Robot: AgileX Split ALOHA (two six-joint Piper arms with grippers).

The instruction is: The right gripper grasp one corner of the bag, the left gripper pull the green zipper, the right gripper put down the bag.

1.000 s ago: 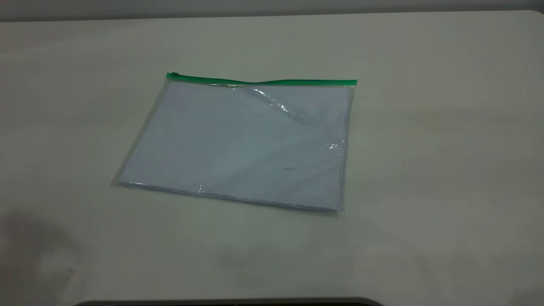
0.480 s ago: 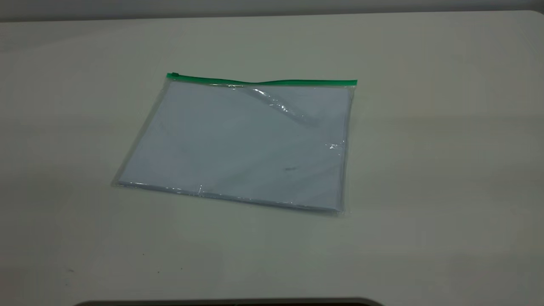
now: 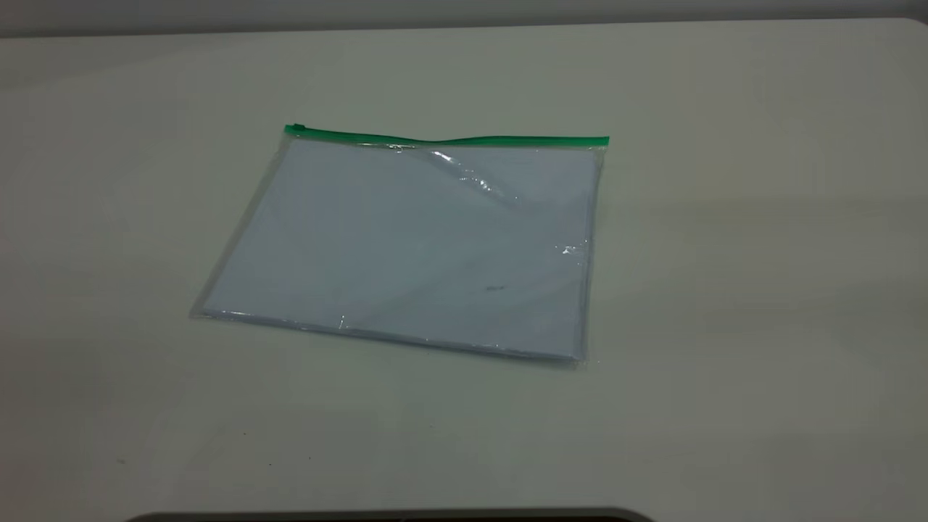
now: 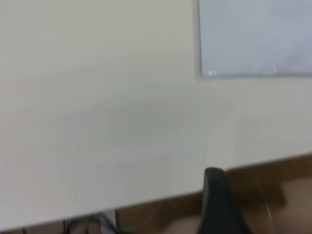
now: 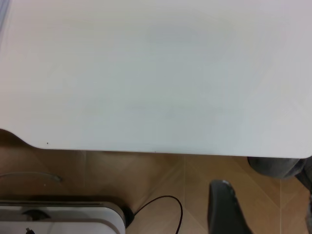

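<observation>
The bag [image 3: 406, 246] lies flat on the white table, a clear pouch with pale bluish-white sheets inside. The green zipper [image 3: 464, 140] runs along its far edge, with the slider tab [image 3: 297, 129] at the far left corner. Neither gripper shows in the exterior view. In the left wrist view a black part of my left gripper [image 4: 217, 200] sits off the table's edge, far from a corner of the bag [image 4: 253, 39]. In the right wrist view a black part of my right gripper [image 5: 223, 207] hangs over the floor beyond the table edge. Neither gripper holds anything.
The white table [image 3: 725, 290] spreads wide around the bag. A dark rounded edge [image 3: 391, 515] shows at the front of the exterior view. In the right wrist view a black cable [image 5: 165, 204] and a white device [image 5: 58, 219] lie on the brown floor.
A dark shadow on the table's front left corner has faded away. The bag has not moved.
</observation>
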